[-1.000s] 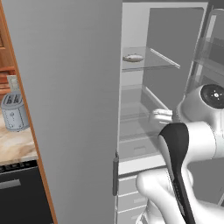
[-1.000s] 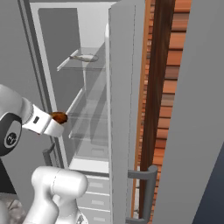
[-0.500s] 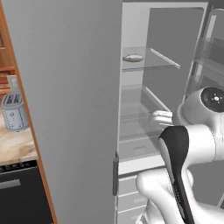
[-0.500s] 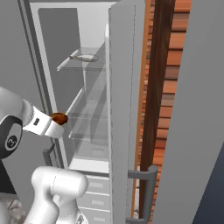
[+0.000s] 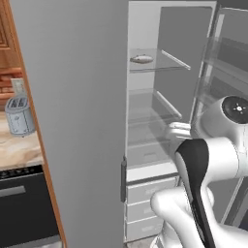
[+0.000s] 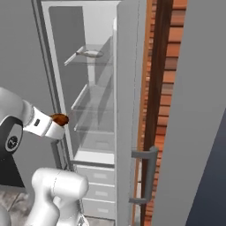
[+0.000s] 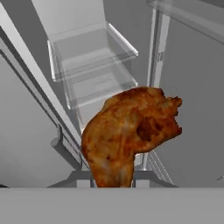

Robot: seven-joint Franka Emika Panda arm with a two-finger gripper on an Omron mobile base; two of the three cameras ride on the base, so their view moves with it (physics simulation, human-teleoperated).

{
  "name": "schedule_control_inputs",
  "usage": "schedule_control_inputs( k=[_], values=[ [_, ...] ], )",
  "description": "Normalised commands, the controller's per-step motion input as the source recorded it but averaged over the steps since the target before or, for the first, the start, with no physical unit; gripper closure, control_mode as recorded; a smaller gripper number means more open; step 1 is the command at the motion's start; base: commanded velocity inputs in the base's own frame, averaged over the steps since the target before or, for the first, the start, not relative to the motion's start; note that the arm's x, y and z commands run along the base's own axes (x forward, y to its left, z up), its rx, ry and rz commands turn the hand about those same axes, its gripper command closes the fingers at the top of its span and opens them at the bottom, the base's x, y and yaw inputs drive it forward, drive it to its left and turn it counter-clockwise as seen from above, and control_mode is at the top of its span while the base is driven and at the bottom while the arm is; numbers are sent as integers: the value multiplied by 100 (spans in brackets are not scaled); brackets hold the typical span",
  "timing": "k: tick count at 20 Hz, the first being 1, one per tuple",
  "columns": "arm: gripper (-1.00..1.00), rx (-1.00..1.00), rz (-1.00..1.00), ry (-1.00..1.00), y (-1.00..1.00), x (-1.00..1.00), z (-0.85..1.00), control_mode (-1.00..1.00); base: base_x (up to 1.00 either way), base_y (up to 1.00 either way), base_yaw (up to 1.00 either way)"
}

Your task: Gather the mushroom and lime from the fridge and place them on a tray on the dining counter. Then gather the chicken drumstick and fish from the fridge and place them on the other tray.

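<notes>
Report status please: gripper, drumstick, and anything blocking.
Gripper shut on chicken drumstick, outside the open fridge. Fish on top shelf. Nothing blocking.

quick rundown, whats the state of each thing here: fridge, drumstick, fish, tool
tall grey double-door fridge: door open, white inside showing
reddish-brown chicken drumstick: held in the tool, in front of the open fridge
small silvery fish: lying on the top glass shelf, untouched
tool: shut on the drumstick

rough drumstick [image 7: 131, 131], glass shelves [image 5: 155, 63]
</notes>
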Motion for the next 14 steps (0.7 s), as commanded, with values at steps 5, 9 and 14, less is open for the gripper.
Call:
schedule_control_inputs(
  k=[5, 9, 14],
  values=[
    [100, 0, 0, 0, 0, 0, 0, 100, -47, 61, 6],
    [100, 0, 0, 0, 0, 0, 0, 100, -60, 95, 11],
    [100, 0, 0, 0, 0, 0, 0, 100, -85, 68, 40]
  ],
)
